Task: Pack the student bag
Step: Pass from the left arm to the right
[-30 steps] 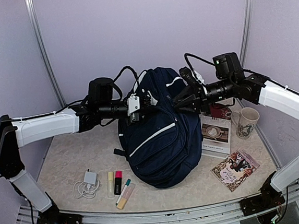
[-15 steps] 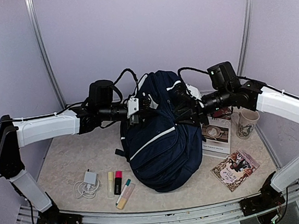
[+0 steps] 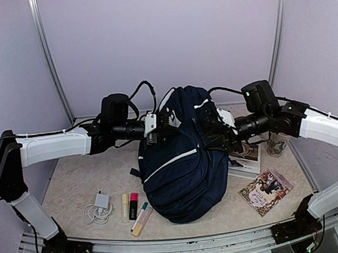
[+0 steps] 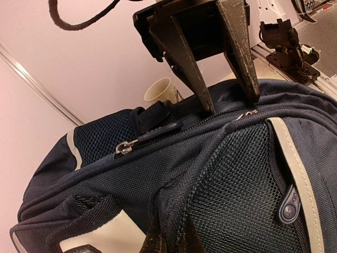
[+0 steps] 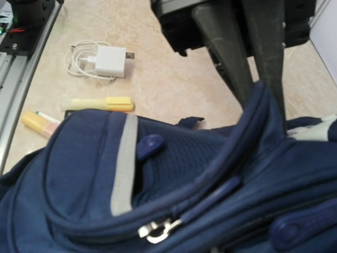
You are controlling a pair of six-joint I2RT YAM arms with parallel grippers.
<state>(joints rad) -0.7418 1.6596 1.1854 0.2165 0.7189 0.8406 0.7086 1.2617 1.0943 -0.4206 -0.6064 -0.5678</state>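
Observation:
The student bag (image 3: 181, 161) is a large navy backpack standing in the middle of the table, with a pale stripe across its front pocket. My left gripper (image 3: 158, 122) is at the bag's upper left, shut on a fold of fabric beside the mesh panel (image 4: 171, 232). My right gripper (image 3: 210, 133) is on the upper right. In the left wrist view its fingers (image 4: 239, 47) are part open at the bag's top rim near the zip. A metal zip pull (image 5: 158, 231) lies close below the right wrist camera, and the right gripper's own fingers are hidden there.
A white charger with cable (image 3: 99, 205) and several highlighters (image 3: 134, 211) lie at the front left. A book (image 3: 244, 155) and a picture booklet (image 3: 266, 190) lie to the right of the bag. A mug (image 3: 275, 145) stands partly behind my right arm.
My right gripper came in over the bag's top, then moved down and forward on the rim. The bag's top shifted right and forward with it. The left gripper kept its hold.

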